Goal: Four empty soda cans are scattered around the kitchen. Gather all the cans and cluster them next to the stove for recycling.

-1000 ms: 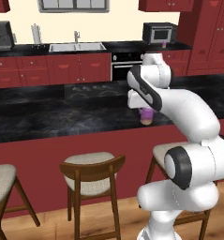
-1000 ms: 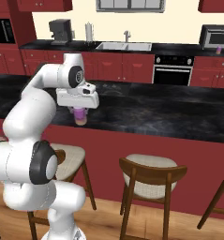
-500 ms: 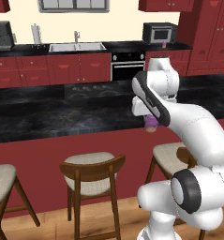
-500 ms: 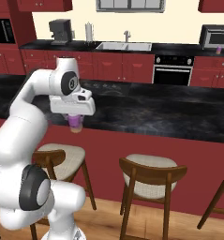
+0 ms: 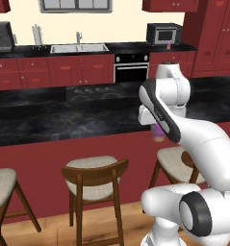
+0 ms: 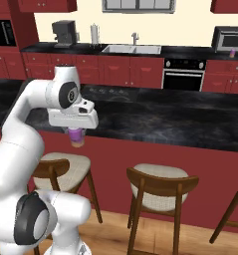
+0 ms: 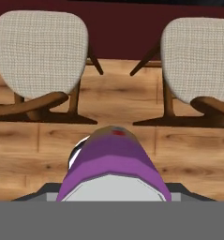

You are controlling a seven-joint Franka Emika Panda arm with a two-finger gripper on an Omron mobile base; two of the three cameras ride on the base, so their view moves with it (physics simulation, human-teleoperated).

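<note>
Swung outward off counter, gripper [image 6: 76, 133] clamping purple can [image 6: 77, 137] (over floor)

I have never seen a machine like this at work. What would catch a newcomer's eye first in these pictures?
First the big white arm, whose gripper holds a purple soda can in mid-air, off the near edge of the black island counter and above the cushioned stools on the wood floor. Then the flat black stove set into that counter, and another small purple can far off by the microwave.
</note>
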